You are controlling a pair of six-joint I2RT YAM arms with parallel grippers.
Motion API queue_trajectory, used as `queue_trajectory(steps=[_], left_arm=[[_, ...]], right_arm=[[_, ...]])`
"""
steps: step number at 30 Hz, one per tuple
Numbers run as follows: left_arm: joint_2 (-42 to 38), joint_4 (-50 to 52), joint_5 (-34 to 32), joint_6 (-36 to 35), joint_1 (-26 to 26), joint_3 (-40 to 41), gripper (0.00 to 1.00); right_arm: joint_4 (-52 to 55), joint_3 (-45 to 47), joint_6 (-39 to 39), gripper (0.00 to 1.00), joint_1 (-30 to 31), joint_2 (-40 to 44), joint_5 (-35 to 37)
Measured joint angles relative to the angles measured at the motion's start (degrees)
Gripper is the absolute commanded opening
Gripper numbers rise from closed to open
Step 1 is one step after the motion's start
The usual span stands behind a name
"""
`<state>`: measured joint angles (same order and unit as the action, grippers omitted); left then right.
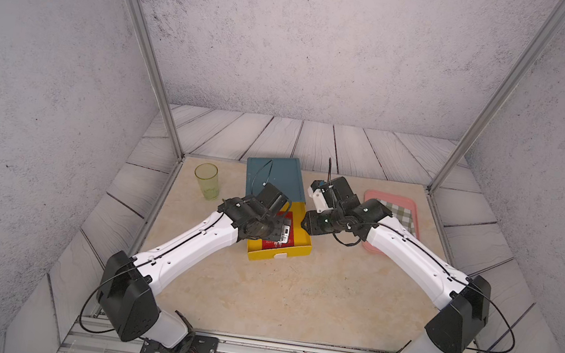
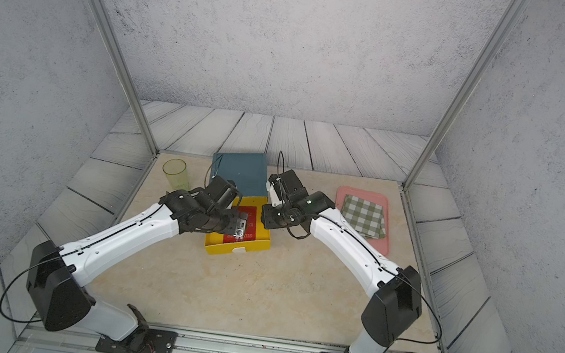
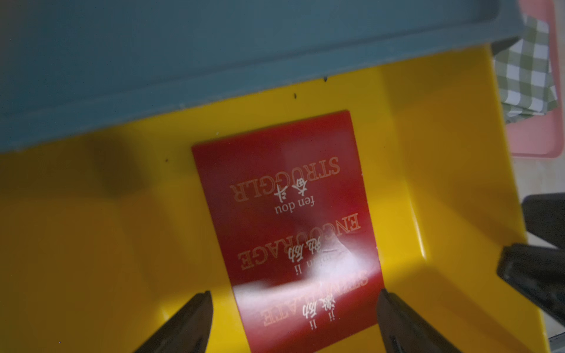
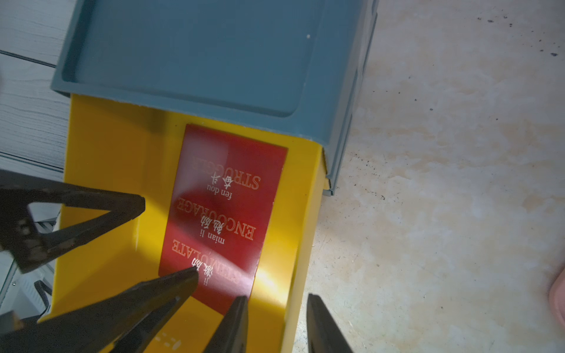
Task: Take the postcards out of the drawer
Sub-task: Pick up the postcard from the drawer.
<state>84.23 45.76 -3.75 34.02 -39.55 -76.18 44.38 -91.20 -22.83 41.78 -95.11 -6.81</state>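
The postcards (image 3: 284, 198) lie flat on the floor of the pulled-out yellow drawer (image 3: 443, 183), about in its middle. Only the top red card shows, so I cannot tell how many are stacked. The left hand (image 3: 295, 293) hangs low over the drawer's front end, spread wide and holding nothing. It has one finger on either side of the card's width, and one tip is at the card's edge. The right hand (image 4: 276, 298) is at the drawer's side wall, partly open, one finger inside the wall and one outside. A gap shows, so it grips nothing.

This looks like the first pick. Flat glossy cards on a smooth floor give little to pinch. I judge it best that the right hand clamps the wall to steady the drawer. The left can then push the cards against a wall or tip up an edge before closing.

The blue-grey cabinet (image 1: 274, 172) overhangs the drawer's back and limits reach there. On the desk (image 1: 293, 299), a green cup (image 1: 206, 180) stands well off the drawer's left side. A pink tray (image 2: 365, 192) with a checked cloth (image 2: 365, 217) sits beyond its right side, past the right arm.
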Motion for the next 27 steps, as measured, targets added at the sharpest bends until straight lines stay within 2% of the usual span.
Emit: queue_trajectory(steps=[10, 19, 27], left_arm=[[4.28, 5.38, -1.88, 1.75, -0.39, -4.55, 0.95], [6.88, 8.52, -2.89, 3.80, -0.79, -8.55, 0.96], [8.11, 9.44, -3.08, 5.38, -1.25, -8.83, 0.96]], right_arm=[[0.35, -0.02, 0.31, 0.31, 0.33, -0.33, 0.55], [0.55, -0.02, 0.63, 0.30, 0.44, -0.72, 0.94], [0.50, -0.02, 0.61, 0.30, 0.52, -0.72, 0.94]])
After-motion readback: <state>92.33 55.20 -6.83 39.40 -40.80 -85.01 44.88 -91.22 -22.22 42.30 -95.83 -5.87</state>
